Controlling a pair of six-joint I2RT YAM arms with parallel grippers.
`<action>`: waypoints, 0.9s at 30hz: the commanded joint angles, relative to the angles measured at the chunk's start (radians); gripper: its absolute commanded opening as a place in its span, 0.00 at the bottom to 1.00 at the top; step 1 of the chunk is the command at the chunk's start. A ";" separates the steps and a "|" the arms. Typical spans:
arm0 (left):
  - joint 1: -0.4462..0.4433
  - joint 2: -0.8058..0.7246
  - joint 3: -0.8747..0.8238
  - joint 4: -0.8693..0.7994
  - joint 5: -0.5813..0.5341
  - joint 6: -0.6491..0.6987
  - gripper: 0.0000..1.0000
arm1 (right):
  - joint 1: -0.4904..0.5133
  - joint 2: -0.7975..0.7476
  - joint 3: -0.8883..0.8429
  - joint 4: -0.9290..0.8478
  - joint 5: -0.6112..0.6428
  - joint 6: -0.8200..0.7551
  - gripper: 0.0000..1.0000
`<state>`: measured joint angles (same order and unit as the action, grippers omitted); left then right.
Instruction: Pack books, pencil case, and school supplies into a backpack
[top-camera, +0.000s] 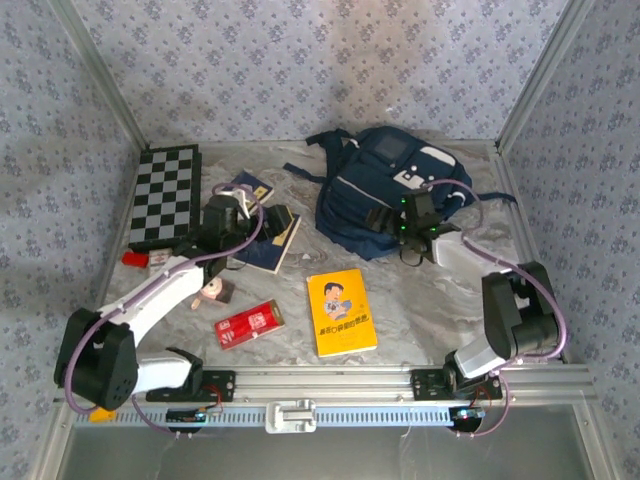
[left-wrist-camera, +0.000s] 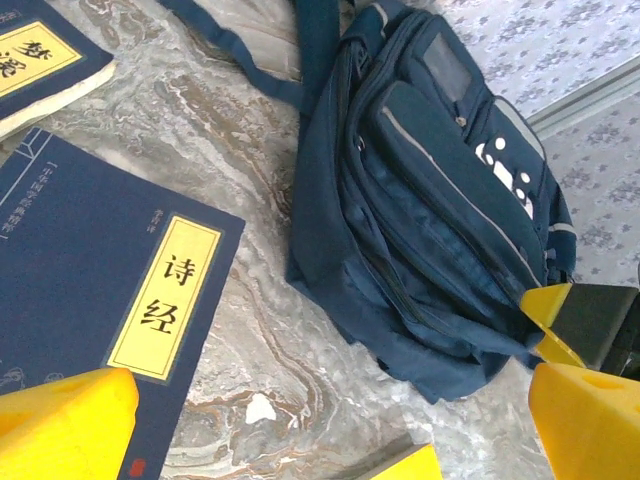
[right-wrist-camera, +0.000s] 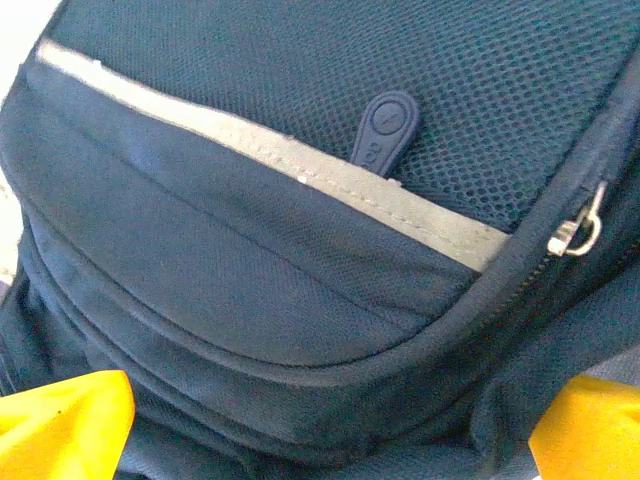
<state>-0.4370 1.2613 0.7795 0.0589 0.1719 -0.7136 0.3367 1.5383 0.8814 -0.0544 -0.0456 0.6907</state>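
Note:
The navy backpack (top-camera: 390, 180) lies at the back right of the table, and up close its grey-white trim (right-wrist-camera: 300, 180) and a zip pull (right-wrist-camera: 385, 125) show. My right gripper (top-camera: 403, 238) (right-wrist-camera: 325, 445) is open right over its front pocket, one yellow fingertip (right-wrist-camera: 60, 425) at each side of the fabric. My left gripper (top-camera: 258, 226) (left-wrist-camera: 330, 445) is open above bare table, beside a navy book (left-wrist-camera: 100, 310) with a yellow label. A second navy book (left-wrist-camera: 40, 60) lies beyond it. The yellow book (top-camera: 341, 312) and the red pencil case (top-camera: 248, 323) lie flat near the front.
A black-and-white chequered board (top-camera: 165, 195) lies at the back left, with a tiny red block (top-camera: 134, 258) at its near corner. A small brown figure (top-camera: 214, 291) sits under the left forearm. Dark straps (left-wrist-camera: 240, 50) trail from the backpack toward the books.

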 joint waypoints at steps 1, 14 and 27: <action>0.000 0.014 0.060 -0.003 0.001 -0.002 1.00 | 0.115 0.075 0.090 0.123 0.058 0.092 1.00; -0.061 0.069 0.067 0.012 0.021 -0.108 1.00 | 0.136 -0.119 0.071 -0.177 0.095 0.106 1.00; -0.262 0.368 0.221 0.122 -0.030 -0.201 1.00 | -0.266 -0.043 0.031 -0.161 -0.171 0.064 0.98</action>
<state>-0.6765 1.5925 0.9482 0.1246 0.1638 -0.8848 0.0971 1.4273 0.8780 -0.2096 -0.1455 0.7734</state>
